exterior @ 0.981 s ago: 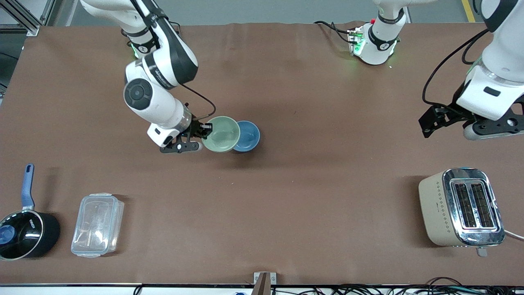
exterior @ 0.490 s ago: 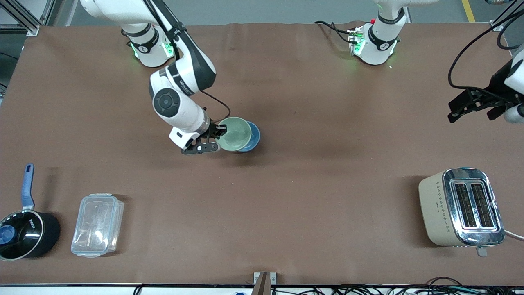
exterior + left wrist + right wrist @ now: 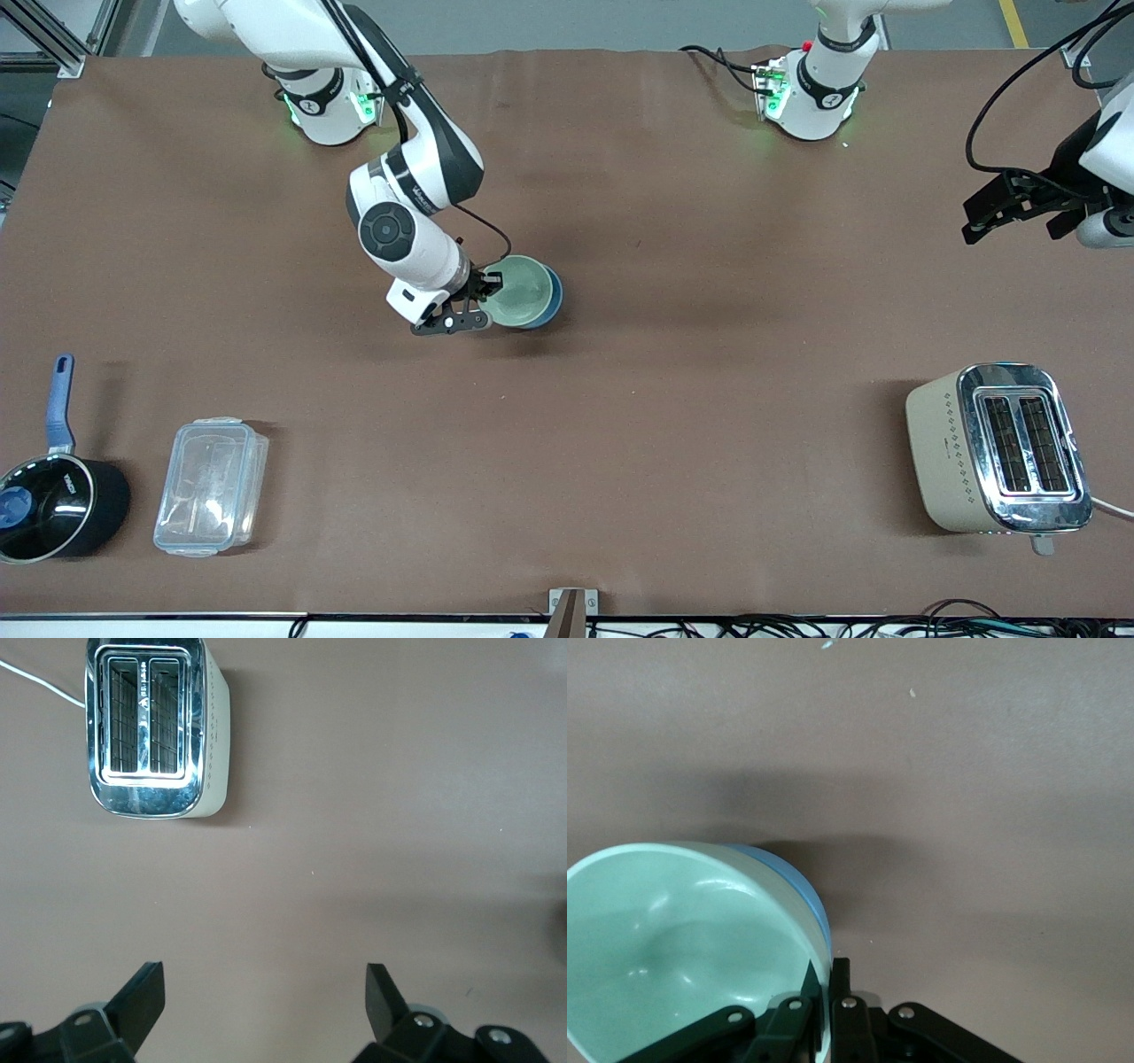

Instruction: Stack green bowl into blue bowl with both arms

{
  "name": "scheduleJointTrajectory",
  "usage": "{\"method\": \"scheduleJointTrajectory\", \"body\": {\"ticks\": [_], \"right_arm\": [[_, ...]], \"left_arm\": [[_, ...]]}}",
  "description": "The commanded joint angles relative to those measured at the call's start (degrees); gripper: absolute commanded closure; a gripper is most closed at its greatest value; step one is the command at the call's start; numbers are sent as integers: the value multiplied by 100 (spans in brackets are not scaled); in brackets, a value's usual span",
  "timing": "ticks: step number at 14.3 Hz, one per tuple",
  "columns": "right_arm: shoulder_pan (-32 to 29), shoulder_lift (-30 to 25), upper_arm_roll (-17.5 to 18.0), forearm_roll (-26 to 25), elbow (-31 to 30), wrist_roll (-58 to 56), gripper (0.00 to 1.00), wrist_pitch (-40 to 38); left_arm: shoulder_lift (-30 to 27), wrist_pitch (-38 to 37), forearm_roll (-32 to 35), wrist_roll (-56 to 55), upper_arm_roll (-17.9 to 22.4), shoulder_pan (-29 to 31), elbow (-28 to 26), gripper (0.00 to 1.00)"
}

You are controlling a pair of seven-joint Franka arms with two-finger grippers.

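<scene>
The right end effector point(image 3: 483, 299) pinches the pale mint-green bowl point(image 3: 520, 291) above the sky-blue bowl point(image 3: 551, 299); releasing while tilted could tip both. The left end effector point(image 3: 1010, 206) waits, spread wide.

two bowls: one green bowl point(image 3: 522, 291) and one blue bowl point(image 3: 554, 299). one toaster point(image 3: 998, 447). one black saucepan point(image 3: 53, 496) with a blue handle. one clear plastic container point(image 3: 211, 486). two robot arms, each with one gripper: right gripper point(image 3: 479, 297), left gripper point(image 3: 1019, 206).

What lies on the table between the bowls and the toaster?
Nothing: in the front view only bare brown table runs from the green bowl, held over the blue bowl, to the toaster.
</scene>
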Motion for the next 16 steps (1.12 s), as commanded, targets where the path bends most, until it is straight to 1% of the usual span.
{"method": "scheduleJointTrajectory", "body": {"ticks": [1,3,10,13,15,16], "right_arm": [[128,-17,-59,137,-112,12,97,89],[154,-9,-59,137,-191,12,97,255],[269,141,-59,365,-200,12,95,529],[295,193,-59,374,-200,12,95,572],[295,220,-59,374,-200,12,90,599],[295,220,-59,374,-200,12,84,590]], "left_arm": [[-55,-58,-27,44,-154,-39,-69,0],[-55,-58,-27,-18,-243,-21,-69,0],[-12,-40,-27,9,-234,-4,-43,0],[24,-31,-27,96,-234,23,-43,0],[85,-14,-27,88,-234,-3,-60,0],[103,-14,-27,0,-234,-21,-52,0]]}}
